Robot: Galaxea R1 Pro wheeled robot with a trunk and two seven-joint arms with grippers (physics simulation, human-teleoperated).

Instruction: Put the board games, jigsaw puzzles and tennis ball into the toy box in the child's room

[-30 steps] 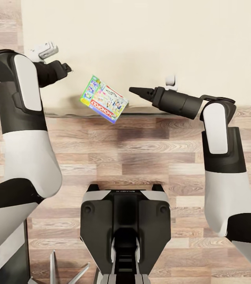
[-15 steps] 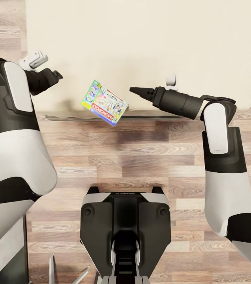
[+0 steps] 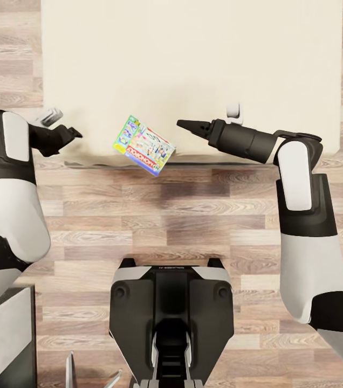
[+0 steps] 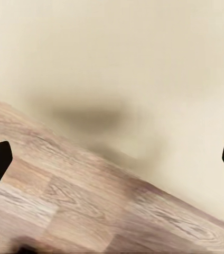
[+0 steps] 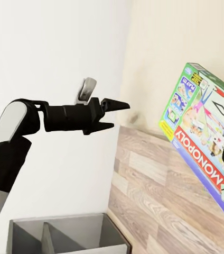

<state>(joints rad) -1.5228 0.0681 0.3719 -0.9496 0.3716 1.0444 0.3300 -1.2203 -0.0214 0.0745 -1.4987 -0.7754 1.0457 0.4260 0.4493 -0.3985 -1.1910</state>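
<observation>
Nearest, the robot's base (image 3: pixel 171 318) stands on the wood-plank floor (image 3: pixel 193 215). Beyond it, a green-bordered "MONOPOLY" board game (image 3: pixel 144 144) lies tilted on the bed (image 3: pixel 193 64), one corner overhanging the near edge. The right end effector (image 3: pixel 185 124) points at it, fingers spread open. The left end effector (image 3: pixel 74 132) hangs released at the bed's corner, its tips cut off in the wrist view.
</observation>
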